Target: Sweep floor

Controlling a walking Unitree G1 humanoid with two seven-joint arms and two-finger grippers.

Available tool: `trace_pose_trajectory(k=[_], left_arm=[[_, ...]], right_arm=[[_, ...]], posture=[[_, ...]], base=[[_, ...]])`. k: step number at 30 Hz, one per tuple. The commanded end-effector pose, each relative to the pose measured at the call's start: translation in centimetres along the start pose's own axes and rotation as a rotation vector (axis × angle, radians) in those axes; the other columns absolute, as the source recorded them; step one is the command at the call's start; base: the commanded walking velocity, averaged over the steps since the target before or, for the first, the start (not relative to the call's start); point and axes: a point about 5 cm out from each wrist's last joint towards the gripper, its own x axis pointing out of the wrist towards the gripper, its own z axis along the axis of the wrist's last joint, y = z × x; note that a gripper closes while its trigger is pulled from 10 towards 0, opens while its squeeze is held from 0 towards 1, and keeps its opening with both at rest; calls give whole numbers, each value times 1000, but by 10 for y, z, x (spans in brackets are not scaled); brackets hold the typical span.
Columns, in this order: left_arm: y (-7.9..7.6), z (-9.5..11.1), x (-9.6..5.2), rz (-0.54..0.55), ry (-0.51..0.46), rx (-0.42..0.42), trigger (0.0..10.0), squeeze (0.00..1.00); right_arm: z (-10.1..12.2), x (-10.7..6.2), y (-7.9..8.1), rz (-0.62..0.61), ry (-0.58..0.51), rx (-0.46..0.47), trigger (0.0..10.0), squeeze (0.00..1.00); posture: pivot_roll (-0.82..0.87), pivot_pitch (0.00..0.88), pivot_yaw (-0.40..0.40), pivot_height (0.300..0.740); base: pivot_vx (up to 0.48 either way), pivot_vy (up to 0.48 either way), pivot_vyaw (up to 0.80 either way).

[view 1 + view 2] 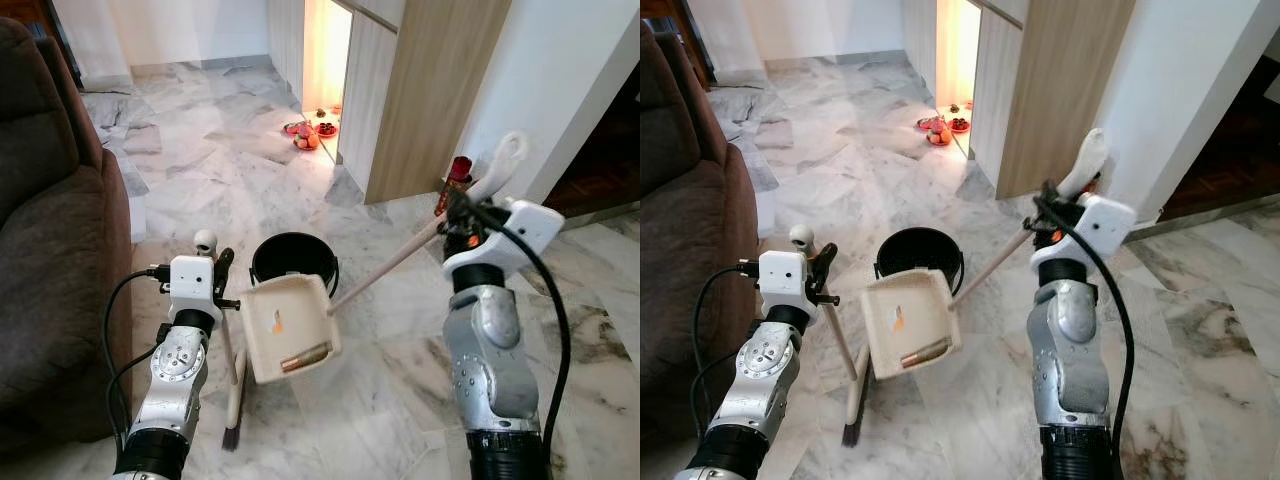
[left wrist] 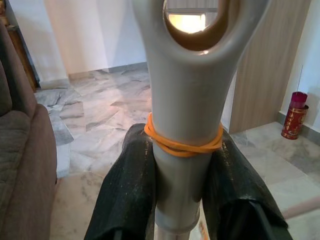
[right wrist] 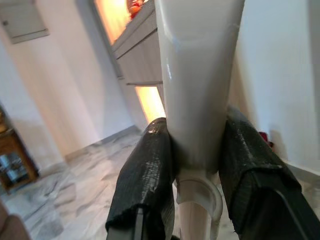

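My left gripper (image 1: 222, 272) is shut on the grey broom handle (image 2: 186, 100), which has an orange rubber band (image 2: 182, 143) around it. The broom (image 1: 236, 385) stands nearly upright with its dark bristles (image 1: 231, 436) on the marble floor. My right gripper (image 1: 455, 208) is shut on the long cream handle (image 1: 395, 260) of the dustpan (image 1: 288, 325). The pan is lifted and tilted just in front of a black bucket (image 1: 293, 262). A brown cylindrical piece (image 1: 305, 357) and a small orange scrap (image 1: 277, 320) lie in the pan.
A brown sofa (image 1: 50, 250) fills the left side. A wooden cabinet (image 1: 430, 100) and a white wall stand ahead on the right, with a red cylinder (image 1: 458, 170) at the base. Small dishes of fruit (image 1: 310, 133) sit on the floor by a lit opening.
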Motion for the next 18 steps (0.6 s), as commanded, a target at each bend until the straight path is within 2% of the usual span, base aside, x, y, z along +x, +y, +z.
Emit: trace_pose_trajectory(k=[1,5,10,18], left_arm=[[-1,7,4,-10,-39,6,10000,0],[-1,7,5,-10,-40,7,10000,0],[-1,8,4,-14,-45,17,10000,0],[0,9,4,-5,-57,24,10000,0]], right_arm=[[22,7,4,-27,-119,42,10000,0],[23,12,2,-81,-129,63,10000,0],[22,16,-2,-177,-128,142,10000,0],[21,22,-3,-227,-136,176,10000,0]], posture=[[80,0,-50,740],[80,0,-48,740],[82,0,-47,740],[85,2,-44,740]], base=[[0,0,0],[0,0,0],[0,0,0],[0,0,0]])
